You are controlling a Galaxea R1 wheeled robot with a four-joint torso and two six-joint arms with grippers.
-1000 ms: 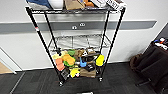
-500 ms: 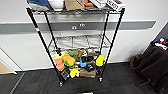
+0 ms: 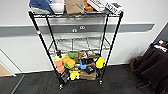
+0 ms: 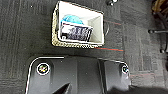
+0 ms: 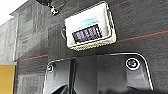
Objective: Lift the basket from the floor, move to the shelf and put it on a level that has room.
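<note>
The basket (image 4: 78, 26), beige wicker with a white lining, rests on the dark grey carpet floor (image 4: 25, 30); inside lie a blue round thing and a dark printed packet. The right wrist view looks down on the same basket (image 5: 90, 26) on the floor (image 5: 140, 22). Straight ahead in the head view stands the shelf (image 3: 75, 47), a tall black wire rack on small wheels. Its middle level (image 3: 78, 45) is a bare silvery wire grid. The top tier carries boxes and a blue item, and the bottom tier is packed with yellow, orange and green clutter.
A white wall with a grey band runs behind the rack. A dark bag and dark furniture (image 3: 155, 62) stand at the right of the rack. A chair base with castors (image 4: 160, 30) is near the basket, and a rack wheel (image 5: 53, 10) sits beside it.
</note>
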